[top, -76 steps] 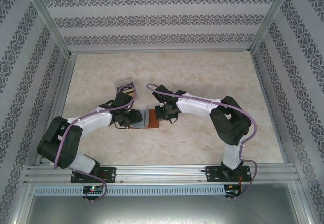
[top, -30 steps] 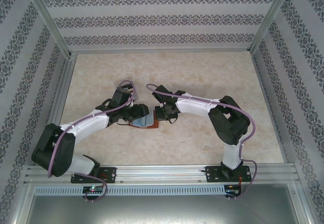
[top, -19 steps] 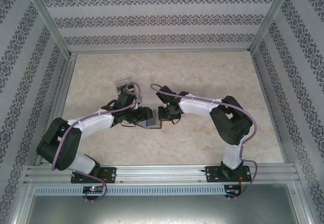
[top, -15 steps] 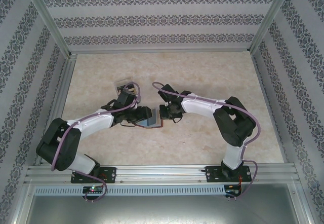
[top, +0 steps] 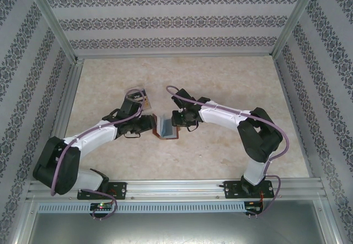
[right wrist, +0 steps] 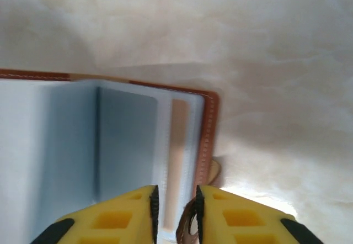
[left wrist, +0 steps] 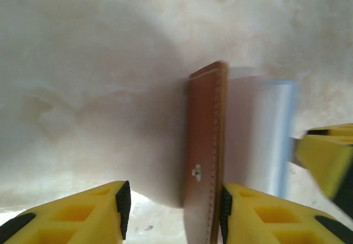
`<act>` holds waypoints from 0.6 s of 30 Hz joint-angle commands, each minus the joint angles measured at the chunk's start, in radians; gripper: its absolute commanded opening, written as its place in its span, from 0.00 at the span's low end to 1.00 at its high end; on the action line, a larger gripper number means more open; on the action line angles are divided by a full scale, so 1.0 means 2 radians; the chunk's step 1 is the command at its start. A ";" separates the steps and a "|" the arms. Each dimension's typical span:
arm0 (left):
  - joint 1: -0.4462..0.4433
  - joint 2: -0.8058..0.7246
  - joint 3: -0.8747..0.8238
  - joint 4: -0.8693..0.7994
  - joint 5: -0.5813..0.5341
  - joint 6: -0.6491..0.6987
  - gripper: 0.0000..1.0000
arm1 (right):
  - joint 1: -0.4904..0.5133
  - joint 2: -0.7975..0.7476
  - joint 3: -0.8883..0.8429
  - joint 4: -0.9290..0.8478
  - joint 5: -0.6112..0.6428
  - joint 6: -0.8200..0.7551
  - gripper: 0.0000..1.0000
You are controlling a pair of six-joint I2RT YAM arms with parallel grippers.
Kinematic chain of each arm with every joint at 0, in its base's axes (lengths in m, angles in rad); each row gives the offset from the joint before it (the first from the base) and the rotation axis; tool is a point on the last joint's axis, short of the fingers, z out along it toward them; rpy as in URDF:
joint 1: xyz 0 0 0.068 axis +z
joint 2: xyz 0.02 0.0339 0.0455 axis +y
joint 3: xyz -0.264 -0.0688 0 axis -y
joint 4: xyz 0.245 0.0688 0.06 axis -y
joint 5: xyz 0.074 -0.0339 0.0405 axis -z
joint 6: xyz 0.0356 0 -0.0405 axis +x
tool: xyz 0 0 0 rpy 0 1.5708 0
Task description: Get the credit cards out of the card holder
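Two grippers flanked the card holder, which had risen from nearly flat to standing half-open on the table. Left gripper jaws stood apart around its brown cover. Right gripper jaws had parted slightly over the inner panels; clamping could not be confirmed. Pockets appeared exposed for extraction.

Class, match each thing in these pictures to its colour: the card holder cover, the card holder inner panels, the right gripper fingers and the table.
Things:
A. card holder cover
B. card holder inner panels
C. right gripper fingers
D. table

Colours:
1. yellow
2. pale marbled beige
3. brown
4. blue-grey

Pairs: A-3, B-4, C-1, D-2
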 commanded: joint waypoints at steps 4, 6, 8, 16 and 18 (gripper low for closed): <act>0.002 0.022 -0.019 0.004 0.005 0.008 0.47 | 0.013 0.000 0.027 0.001 -0.009 0.001 0.37; 0.002 0.022 -0.018 0.002 0.005 0.007 0.47 | 0.013 0.006 0.026 0.001 -0.007 0.005 0.37; 0.002 0.017 -0.018 0.001 0.003 0.005 0.47 | 0.013 0.009 0.023 -0.001 -0.002 0.008 0.37; 0.002 0.016 -0.021 -0.001 -0.001 0.005 0.40 | 0.019 -0.020 0.021 -0.011 0.051 0.003 0.51; 0.002 0.016 -0.022 0.001 0.000 0.003 0.37 | 0.024 -0.031 0.026 -0.012 0.059 -0.004 0.52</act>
